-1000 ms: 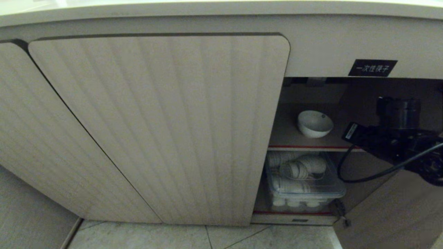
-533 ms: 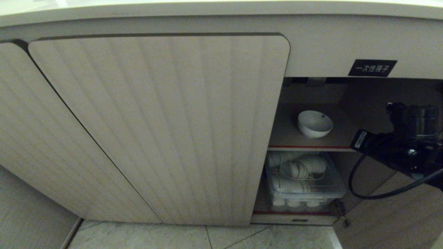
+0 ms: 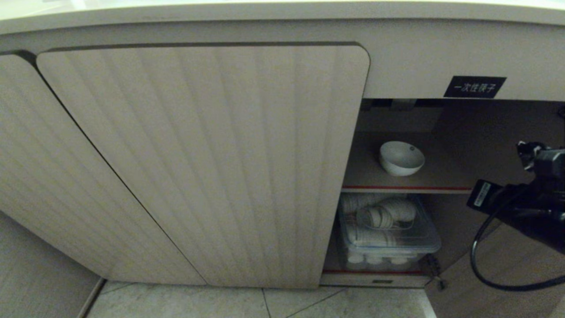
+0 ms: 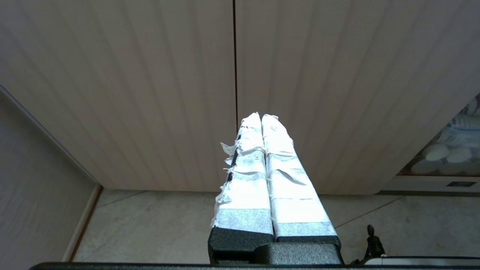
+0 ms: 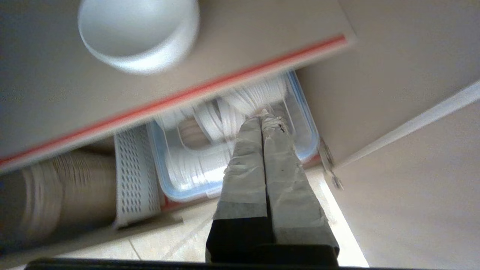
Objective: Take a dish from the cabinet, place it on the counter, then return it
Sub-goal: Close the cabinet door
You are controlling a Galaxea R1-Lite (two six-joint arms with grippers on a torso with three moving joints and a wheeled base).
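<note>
The dish, a small white bowl, stands alone on the inner shelf of the open right side of the cabinet. It also shows in the right wrist view as the dish. My right arm hangs at the right edge of the opening, lower than the dish and apart from it. The right gripper is shut and empty, pointing at the lower compartment. My left gripper is shut and empty, facing the closed fluted doors. The counter shows only as its front edge at the top.
A clear plastic bin full of white dishes sits below the shelf, beside a white perforated basket. The open door stands at lower right. A black label sits above the opening. Tiled floor lies below.
My right arm has drawn back to the right and downward, away from the shelf with the dish. The dish and the left arm have not moved.
</note>
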